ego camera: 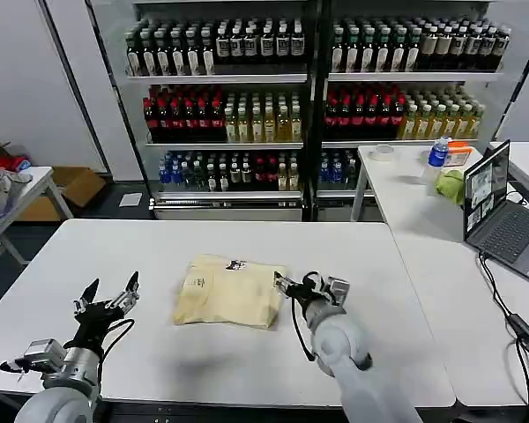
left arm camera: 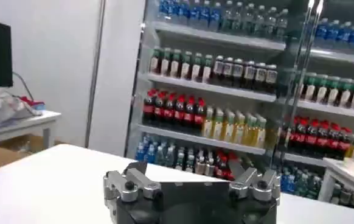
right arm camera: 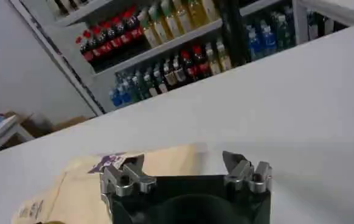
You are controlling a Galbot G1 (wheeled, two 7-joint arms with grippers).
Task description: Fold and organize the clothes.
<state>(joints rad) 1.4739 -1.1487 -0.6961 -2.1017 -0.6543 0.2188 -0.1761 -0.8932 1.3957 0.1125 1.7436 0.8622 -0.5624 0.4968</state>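
Doesn't look quite done to me: the T-shirt (ego camera: 230, 292) sits folded into a neat rectangle mid-table (ego camera: 247, 238), but the right gripper (ego camera: 293, 288) hovers open and empty at its right edge, about to close, and the left gripper (ego camera: 111, 299) waits open, well left of it.

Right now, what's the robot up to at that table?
The cream-yellow T-shirt lies folded into a compact rectangle on the white table. The right gripper sits open at the shirt's right edge, not holding it. The left gripper hangs open over bare table to the shirt's left. Nothing is held.
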